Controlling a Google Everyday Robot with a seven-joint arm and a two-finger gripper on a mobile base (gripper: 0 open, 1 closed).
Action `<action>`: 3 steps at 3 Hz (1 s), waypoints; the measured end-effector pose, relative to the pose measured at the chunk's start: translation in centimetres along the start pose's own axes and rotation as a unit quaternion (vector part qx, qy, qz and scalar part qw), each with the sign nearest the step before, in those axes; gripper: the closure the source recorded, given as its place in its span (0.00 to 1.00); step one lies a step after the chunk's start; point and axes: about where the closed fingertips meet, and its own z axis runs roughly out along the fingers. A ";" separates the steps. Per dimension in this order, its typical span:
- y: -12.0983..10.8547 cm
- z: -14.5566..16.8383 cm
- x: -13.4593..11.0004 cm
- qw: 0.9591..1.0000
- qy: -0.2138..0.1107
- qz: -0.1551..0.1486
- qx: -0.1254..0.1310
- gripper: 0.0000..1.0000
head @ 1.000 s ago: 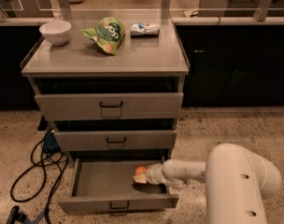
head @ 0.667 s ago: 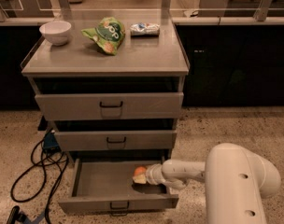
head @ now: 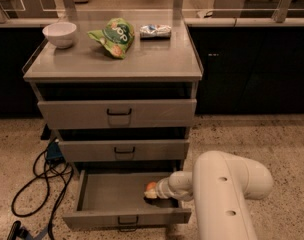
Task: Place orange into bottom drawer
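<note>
I see 3 drawers (head: 117, 113), 1 bowl (head: 59, 34), 1 green bag (head: 114, 37), 1 orange (head: 151, 186): small, round, bright. Gripper (head: 153, 191) grips it inside open btm drawer (head: 107, 196), approx 3 o'clock on its floor.

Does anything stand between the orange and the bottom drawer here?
Nothing visible does. The bottom drawer is pulled open, and the gripper reaches into it from the right with the orange at its tip, over the drawer's floor near the right side.
</note>
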 end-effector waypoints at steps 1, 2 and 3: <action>-1.6 2.2 1.3 1.000 0.019 0.011 0.007 1.00; -1.8 2.3 1.4 1.000 0.020 0.011 0.009 0.81; -1.8 2.3 1.4 1.000 0.020 0.011 0.009 0.58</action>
